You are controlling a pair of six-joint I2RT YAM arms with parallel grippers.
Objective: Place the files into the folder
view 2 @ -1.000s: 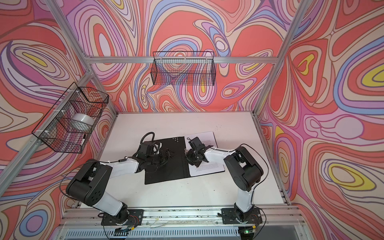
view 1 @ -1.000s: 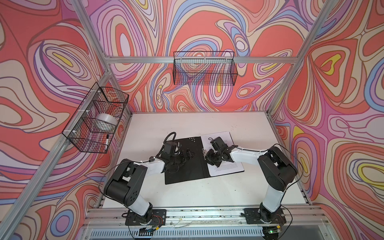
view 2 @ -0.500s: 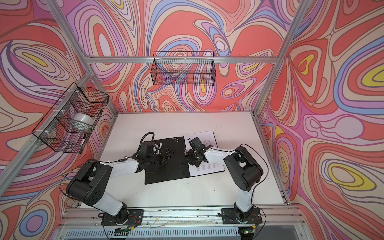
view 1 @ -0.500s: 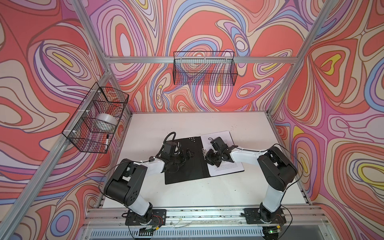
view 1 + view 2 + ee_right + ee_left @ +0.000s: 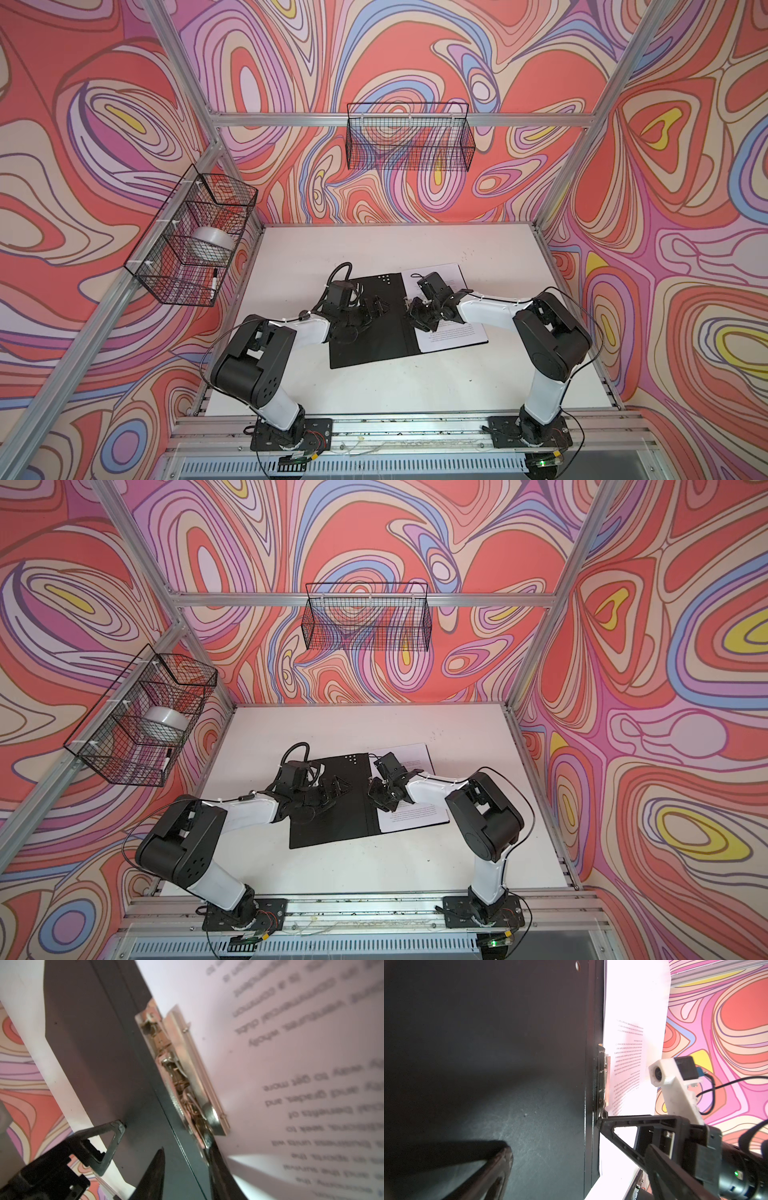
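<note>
Black card, matte and faintly scuffed: in both top views the folder [image 5: 365, 336] lay open and flat on the white table [image 5: 374, 249], inside faces up, with a few pale dots near its far edge. The files [image 5: 453, 332], white sheets with blocks of small print, lay on its right half, squared to the spine. My left gripper [image 5: 380, 305] hovered low over the bare left half, jaws spread wide with nothing between them. My right gripper [image 5: 415, 311] sat at the spine, about mid-length. Bare table ran all round the folder, with most room toward the back wall.

Left wrist view: the folder [image 5: 488, 1043] filled most of the frame, dull black with fine scratches, and two straight parallel creases marked the spine. A slim, shiny metal clip [image 5: 602, 1080] ran along the spine at the inner edge of the files [image 5: 629, 1064]. One of my left fingers [image 5: 496, 1167] showed just above the card; its partner showed at the lower right. One fingertip of the right gripper [image 5: 625, 1136] touched the clip's near end.

Right wrist view: the clip [image 5: 187, 1076] read as a flat bar with sprung wire parts and a round knurled stud. The files [image 5: 291, 1064] looked slightly bowed beside it. The right gripper [image 5: 185, 1167] stood with jaws part-way apart astride the spine, one finger against the clip's end and the other over bare card. I saw nothing clamped between them.
</note>
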